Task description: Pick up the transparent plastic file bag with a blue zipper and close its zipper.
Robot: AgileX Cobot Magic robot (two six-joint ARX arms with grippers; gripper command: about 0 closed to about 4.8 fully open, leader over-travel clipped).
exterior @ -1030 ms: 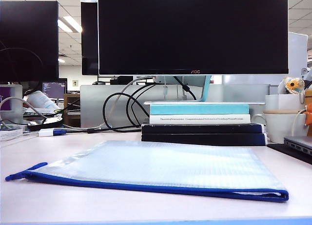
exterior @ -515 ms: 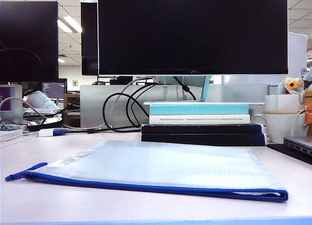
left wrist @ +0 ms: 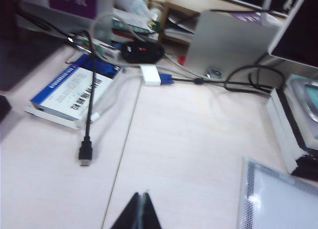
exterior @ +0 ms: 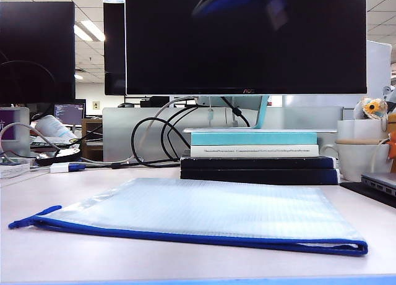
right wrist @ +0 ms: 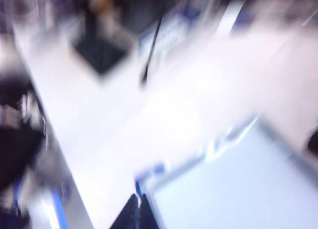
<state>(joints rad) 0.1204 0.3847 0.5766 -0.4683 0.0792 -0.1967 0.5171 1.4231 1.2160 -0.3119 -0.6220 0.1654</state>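
Both grippers are closed and empty. Left gripper: two dark tapered fingers pressed together into a wedge, only the tips in frame, hanging above bare table near one corner of the file bag. Right gripper: the same dark wedge, jaws together, seen through heavy motion blur, above the table just off the bag's blue-edged corner. Only the right gripper appears in the exterior view.

Table: pale, matt, faint wood-grain surface; a thin seam line crosses it in the left wrist view.

Monitor: large, flat, dark glossy screen; its top edge is cut off, and the right gripper passes as a blurred bluish streak in front of the upper glass.

File bag: large, flat, rectangular pouch of translucent blue-white plastic with fine grid texture, lying flat on the table in front of the stacked books. The left wrist view shows only one corner of it.

Zipper: narrow dark blue strip along the whole near long edge, ending in a small tail at the left. Whether it is zipped cannot be determined.

Books: a flat stack with a light-blue cover on top and dark volumes beneath; spine lettering is too small to read.

Black cable: thin and round, ending in a rectangular plug resting on the table.
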